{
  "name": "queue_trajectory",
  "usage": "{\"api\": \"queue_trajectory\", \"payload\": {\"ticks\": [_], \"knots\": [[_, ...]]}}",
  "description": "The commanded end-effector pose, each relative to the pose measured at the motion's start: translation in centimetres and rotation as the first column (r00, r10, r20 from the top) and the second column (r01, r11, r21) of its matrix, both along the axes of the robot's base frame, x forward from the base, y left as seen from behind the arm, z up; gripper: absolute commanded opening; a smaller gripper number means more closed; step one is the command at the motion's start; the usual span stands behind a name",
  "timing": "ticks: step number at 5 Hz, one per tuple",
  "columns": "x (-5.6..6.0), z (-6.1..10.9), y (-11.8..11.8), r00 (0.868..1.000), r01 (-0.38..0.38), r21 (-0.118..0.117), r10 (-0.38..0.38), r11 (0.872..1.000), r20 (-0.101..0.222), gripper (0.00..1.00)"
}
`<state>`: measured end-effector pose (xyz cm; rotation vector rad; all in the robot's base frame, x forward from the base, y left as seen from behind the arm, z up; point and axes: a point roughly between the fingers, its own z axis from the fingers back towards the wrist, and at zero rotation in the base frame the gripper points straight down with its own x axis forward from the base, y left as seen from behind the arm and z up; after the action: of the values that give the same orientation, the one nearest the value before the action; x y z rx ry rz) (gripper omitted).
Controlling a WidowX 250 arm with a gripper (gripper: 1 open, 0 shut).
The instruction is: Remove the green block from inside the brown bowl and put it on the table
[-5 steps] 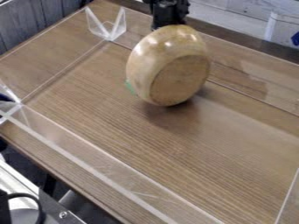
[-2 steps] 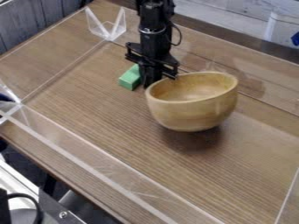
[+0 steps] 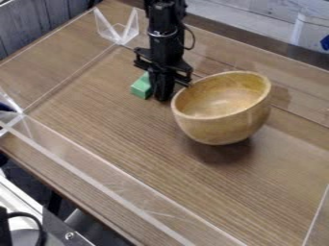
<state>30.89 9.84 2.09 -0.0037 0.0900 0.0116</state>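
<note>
In the camera view, the green block (image 3: 142,86) lay on the wood-grain tabletop (image 3: 115,135), outside the wooden bowl (image 3: 221,108) and to the left of it in the picture. The block was small and looked stiff, probably light, with flat faces that should not have slid much between fingers and little about it that seemed fragile. Its long sides looked like the place to take hold, near the middle, had it needed moving again; a pinch on one end would likely have let it swivel.

The gripper (image 3: 164,93) stood narrow, its jaws drawn together, dark and close beside the block, between it and the bowl's near rim. Whether its tips touched either one could not be told, and nothing could be made out between them.

The bowl was tilted, its opening showing and its rim raised on one side. It looked rigid and much the heavier of the two, with a smooth, rounded outer wall that would probably have slipped under a push or rolled on its curve. The thick rim seemed the sound place to grasp it, one finger inside and one outside, rather than the curved wall.
</note>
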Motion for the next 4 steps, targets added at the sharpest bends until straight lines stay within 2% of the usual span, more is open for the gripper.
{"api": "queue_trajectory", "payload": {"ticks": [1,4], "knots": [[0.2,1.9,1.0,0.999,-0.021,0.011,0.02,1.0,0.05,0.0],[-0.3,4.5,2.1,0.994,-0.05,-0.003,0.05,0.999,0.093,0.0]]}}
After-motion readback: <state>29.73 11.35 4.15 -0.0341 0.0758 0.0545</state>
